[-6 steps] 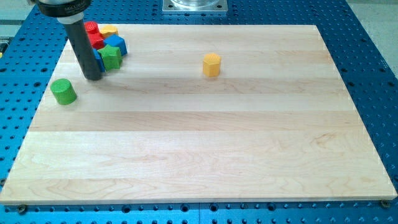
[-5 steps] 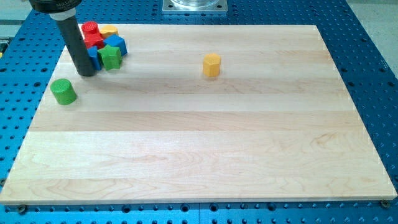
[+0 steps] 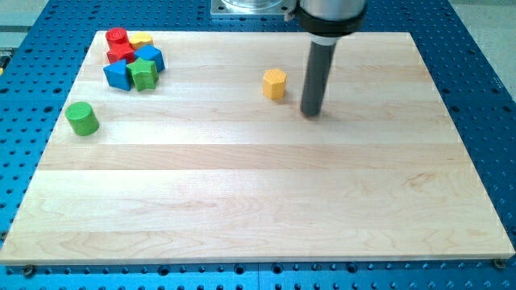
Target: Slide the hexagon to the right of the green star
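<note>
Surface: pale wooden board [image 3: 258, 201], plank grain running left-right, lying on a blue perforated table [image 3: 476, 48] w/ rows of small holes. Grey metal base plate [image 3: 251, 7] shows at the view's top edge, centre. Little more of the room is visible.

Rod: 1 dark rod coming down from a wider dark collar at the view's top; my tip [image 3: 312, 113] sits on the board just to the view's right of the hexagon, slightly lower, w/ a small gap, not touching. No jaws on this rig, so there is no open or closed state to tell.

Block count, 8 total:
- yellow hexagon [image 3: 274, 83]: 1, alone in the upper middle of the board, well apart from the cluster.
- green star [image 3: 143, 74]: 1, at the cluster's lower right, far to the view's left of the hexagon.
- green cylinder [image 3: 81, 118]: 1, alone near the board's left edge, below the cluster.
- blue blocks: 2. One [image 3: 118, 75] just left of the star, touching or nearly so; the other [image 3: 151, 56] above-right of the star. Exact shapes are hard to tell.
- red blocks: 2, a round-topped one [image 3: 118, 36] at the cluster's top left and another [image 3: 122, 52] just below it.
- second yellow block [image 3: 141, 39]: 1, at the cluster's top, partly hidden behind the blue one, shape unclear.

That makes 2 yellow, 2 green, 2 blue, 2 red... i.e. 8 blocks.
</note>
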Controlling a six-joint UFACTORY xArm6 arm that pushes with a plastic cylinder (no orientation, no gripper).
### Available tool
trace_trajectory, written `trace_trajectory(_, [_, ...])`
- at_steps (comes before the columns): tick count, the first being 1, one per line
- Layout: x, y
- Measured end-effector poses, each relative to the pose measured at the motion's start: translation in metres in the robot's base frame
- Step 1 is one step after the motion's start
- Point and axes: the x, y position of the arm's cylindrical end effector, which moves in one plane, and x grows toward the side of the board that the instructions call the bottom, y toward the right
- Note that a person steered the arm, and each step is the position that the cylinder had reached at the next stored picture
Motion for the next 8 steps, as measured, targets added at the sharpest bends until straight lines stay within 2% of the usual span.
trace_trajectory(1, [-0.007, -0.042])
trace_trajectory(2, [-0.004, -0.041])
trace_trajectory(3, [0.042, 0.007])
trace_trajectory(4, [0.036, 0.052])
trace_trajectory(6, [-0.019, -0.035])
trace_trajectory(7, [-0.044, -0.032])
trace_trajectory(8, [-0.048, -0.012])
